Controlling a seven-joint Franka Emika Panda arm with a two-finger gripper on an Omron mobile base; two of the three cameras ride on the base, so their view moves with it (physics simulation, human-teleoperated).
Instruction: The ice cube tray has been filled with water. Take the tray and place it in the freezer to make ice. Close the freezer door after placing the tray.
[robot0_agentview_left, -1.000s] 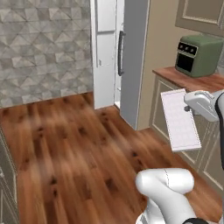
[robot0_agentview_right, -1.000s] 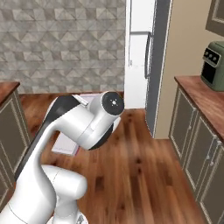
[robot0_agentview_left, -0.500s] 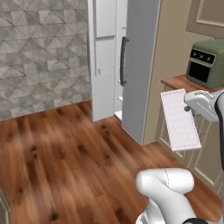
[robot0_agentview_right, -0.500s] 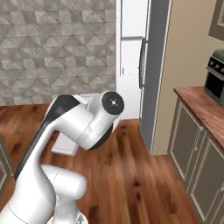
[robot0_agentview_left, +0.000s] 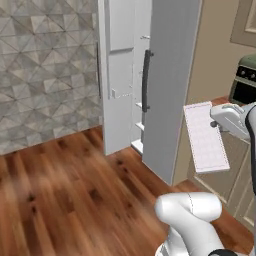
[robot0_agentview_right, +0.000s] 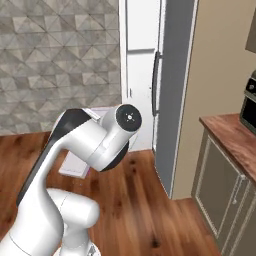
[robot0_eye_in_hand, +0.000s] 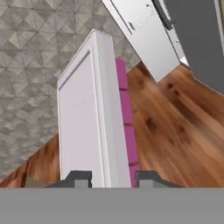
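Left base view, wall: grey patterned wall (robot0_agentview_left: 45, 65) stood at far left.
Freezer door: freezer door (robot0_agentview_left: 119, 95) hung ajar, white freezer (robot0_agentview_left: 140, 125) shelves showing in the gap beside the neighbouring door's dark bar handle (robot0_agentview_left: 146, 80).
Ice cube tray: ice cube tray (robot0_agentview_left: 206, 136) was held off the wood floor (robot0_agentview_left: 65, 190), right of the fridge.
Gripper: gripper (robot0_eye_in_hand: 113, 178) was clamped on the tray's near edge, tray (robot0_eye_in_hand: 85, 118) standing on edge between its fingertips (robot0_eye_in_hand: 78, 178).
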